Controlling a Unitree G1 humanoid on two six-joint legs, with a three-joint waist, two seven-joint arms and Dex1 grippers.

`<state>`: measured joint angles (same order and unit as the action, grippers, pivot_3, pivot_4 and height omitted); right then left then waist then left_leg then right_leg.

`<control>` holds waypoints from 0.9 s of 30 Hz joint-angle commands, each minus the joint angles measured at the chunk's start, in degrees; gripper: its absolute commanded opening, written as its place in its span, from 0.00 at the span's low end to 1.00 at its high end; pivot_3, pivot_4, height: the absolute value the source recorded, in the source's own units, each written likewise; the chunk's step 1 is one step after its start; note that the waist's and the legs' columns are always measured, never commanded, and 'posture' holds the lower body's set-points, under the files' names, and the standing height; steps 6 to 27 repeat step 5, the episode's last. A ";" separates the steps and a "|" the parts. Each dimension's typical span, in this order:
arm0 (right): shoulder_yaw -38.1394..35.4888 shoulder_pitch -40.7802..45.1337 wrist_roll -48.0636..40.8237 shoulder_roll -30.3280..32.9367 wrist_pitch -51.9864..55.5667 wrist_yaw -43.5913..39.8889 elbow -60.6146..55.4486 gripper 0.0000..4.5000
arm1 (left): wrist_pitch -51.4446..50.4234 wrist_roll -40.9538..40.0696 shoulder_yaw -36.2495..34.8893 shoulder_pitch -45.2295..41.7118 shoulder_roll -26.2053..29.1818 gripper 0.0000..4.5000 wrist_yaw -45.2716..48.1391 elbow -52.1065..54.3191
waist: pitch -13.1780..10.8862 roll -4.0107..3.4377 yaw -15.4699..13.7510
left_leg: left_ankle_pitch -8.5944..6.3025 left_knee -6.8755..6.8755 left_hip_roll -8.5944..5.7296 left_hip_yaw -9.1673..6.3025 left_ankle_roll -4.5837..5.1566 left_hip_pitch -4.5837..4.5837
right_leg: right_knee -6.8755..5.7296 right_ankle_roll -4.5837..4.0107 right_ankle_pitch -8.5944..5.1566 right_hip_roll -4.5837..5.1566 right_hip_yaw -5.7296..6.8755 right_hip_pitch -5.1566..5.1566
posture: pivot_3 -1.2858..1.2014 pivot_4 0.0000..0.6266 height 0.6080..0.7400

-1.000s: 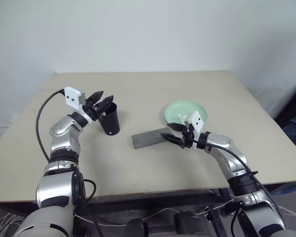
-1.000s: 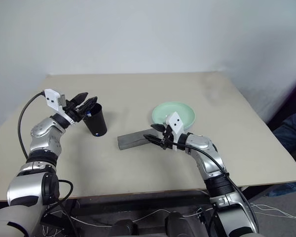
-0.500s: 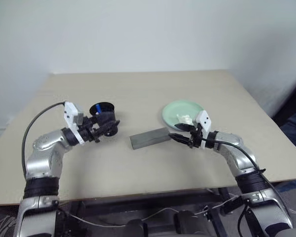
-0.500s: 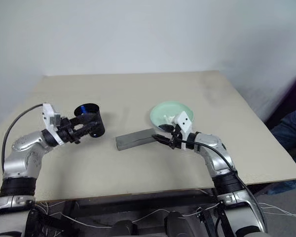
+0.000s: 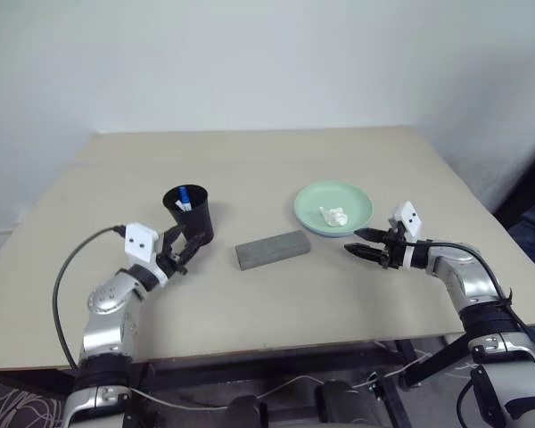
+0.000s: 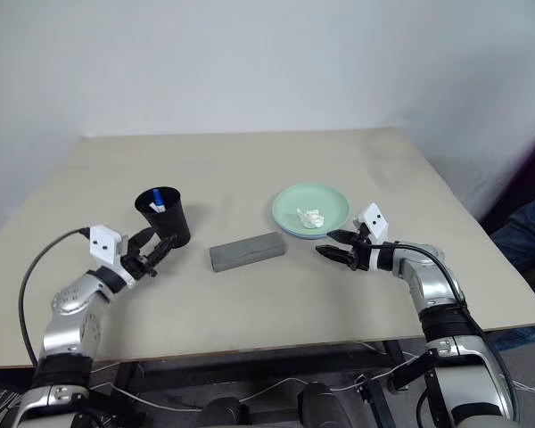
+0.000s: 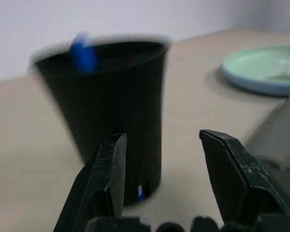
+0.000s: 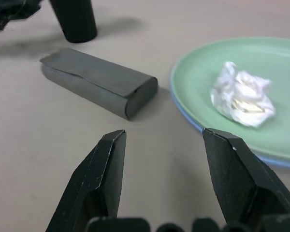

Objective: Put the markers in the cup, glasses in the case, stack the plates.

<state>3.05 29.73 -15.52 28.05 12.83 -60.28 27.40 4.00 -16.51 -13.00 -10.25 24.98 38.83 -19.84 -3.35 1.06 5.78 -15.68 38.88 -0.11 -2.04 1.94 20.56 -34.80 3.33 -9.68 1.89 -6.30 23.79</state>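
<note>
Cup (image 5: 189, 212) upright on table (image 5: 250, 160), blue-capped marker (image 5: 185, 198) standing inside; 2nd marker can't confirm, too small. Cup sits just ahead of the L gripper (image 7: 159, 159) jaws, apart from them, no contact. L jaws moderately wide, empty.

Case (image 8: 99, 82) grey, lid shut, lies flat ahead of and to the cup side of the R gripper (image 8: 162, 159) jaws, apart from them. Glasses not made out; presumably inside the shut case, can't tell.

Plates: mint green plate (image 8: 241, 72) on top, thin blue rim (image 8: 261, 159) peeking under it in the R wrist view, so looks like green is stacked on the blue plate. Stack sits just ahead of the R jaws, off to the side away from the case. Crumpled white wad (image 8: 242, 94) lies in the green plate, not a task item. R jaws moderately wide, empty, aimed at bare table in the gap btwn case and plate stack.

Step judgement: all 3 sub-goals look done or nearly so; both arms low near table edge, nothing in either grip. Reads as wrap-up stage.

Next move: likely just clear both arms from cup and plates w/o knocking the cup over; if 2nd marker is not in the cup, find it first.
</note>
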 commanded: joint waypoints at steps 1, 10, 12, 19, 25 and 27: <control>-0.89 2.92 0.43 0.39 -2.11 -0.72 0.38 0.61 | 1.29 0.33 -0.66 0.41 -0.05 0.55 -2.06 3.72 | 0.00 0.00 0.00 | 0.00 0.04 0.00 0.00 0.00 0.01 | 0.00 0.00 0.00 0.00 0.00 -0.01 | 0.52 0.00 0.97; 0.25 4.04 1.39 -0.98 -3.36 -0.42 1.89 0.61 | 1.24 1.28 0.51 2.07 -0.61 0.55 -3.44 5.12 | 0.00 0.00 0.00 | 0.00 0.19 -0.02 0.00 0.00 -0.06 | 0.02 -0.05 -0.03 0.01 -0.01 -0.17 | 0.52 0.00 0.97; 0.25 4.04 1.39 -0.98 -3.36 -0.42 1.89 0.61 | 1.24 1.28 0.51 2.07 -0.61 0.55 -3.44 5.12 | 0.00 0.00 0.00 | 0.00 0.19 -0.02 0.00 0.00 -0.06 | 0.02 -0.05 -0.03 0.01 -0.01 -0.17 | 0.52 0.00 0.97; 0.25 4.04 1.39 -0.98 -3.36 -0.42 1.89 0.61 | 1.24 1.28 0.51 2.07 -0.61 0.55 -3.44 5.12 | 0.00 0.00 0.00 | 0.00 0.19 -0.02 0.00 0.00 -0.06 | 0.02 -0.05 -0.03 0.01 -0.01 -0.17 | 0.52 0.00 0.97; 0.25 4.04 1.39 -0.98 -3.36 -0.42 1.89 0.61 | 1.24 1.28 0.51 2.07 -0.61 0.55 -3.44 5.12 | 0.00 0.00 0.00 | 0.00 0.19 -0.02 0.00 0.00 -0.06 | 0.02 -0.05 -0.03 0.01 -0.01 -0.17 | 0.52 0.00 0.97; 0.25 4.04 1.39 -0.98 -3.36 -0.42 1.89 0.61 | 1.24 1.28 0.51 2.07 -0.61 0.55 -3.44 5.12 | 0.00 0.00 0.00 | 0.00 0.19 -0.02 0.00 0.00 -0.06 | 0.02 -0.05 -0.03 0.01 -0.01 -0.17 | 0.52 0.00 0.97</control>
